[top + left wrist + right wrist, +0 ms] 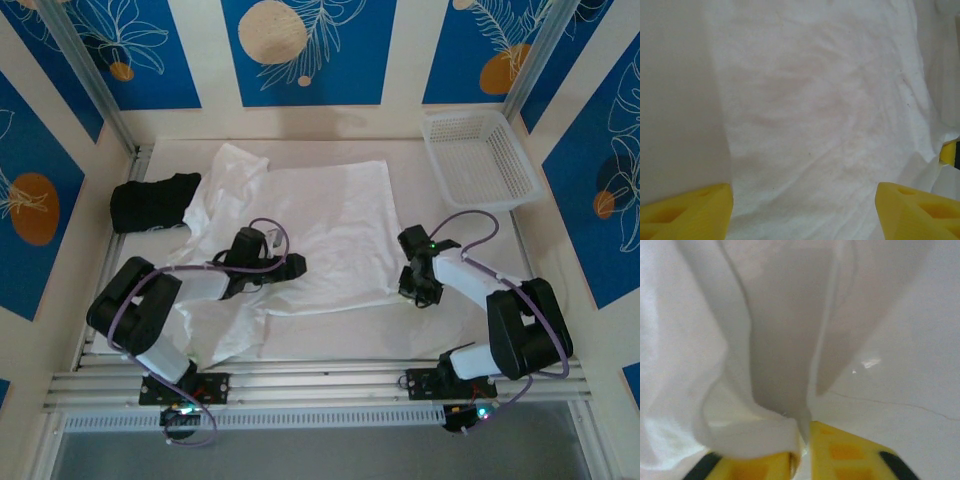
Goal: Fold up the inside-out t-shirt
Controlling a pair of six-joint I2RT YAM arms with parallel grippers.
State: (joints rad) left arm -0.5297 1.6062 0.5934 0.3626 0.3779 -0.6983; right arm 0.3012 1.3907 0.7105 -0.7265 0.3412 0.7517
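White t-shirt (320, 235) lay mid-table. Our right gripper (802, 440) pinched its near right hem, cloth hiding 1 fingertip. Our left gripper (802, 212) hovered over it, jaws wide, tips in view.

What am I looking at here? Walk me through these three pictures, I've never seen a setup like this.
These are two robot arms bolted to the near edge of a table. The overhead picture looks down from above and behind them. The other two come from small cameras on each wrist, so the yellow fingers at the bottom are the arm's own.

On the table lies a white t-shirt, spread but rumpled, with a black folded garment at the far left and a white basket at the far right.

The left claw stands open over the shirt, holding nothing. The right claw has pinched the shirt's right edge between its fingers.
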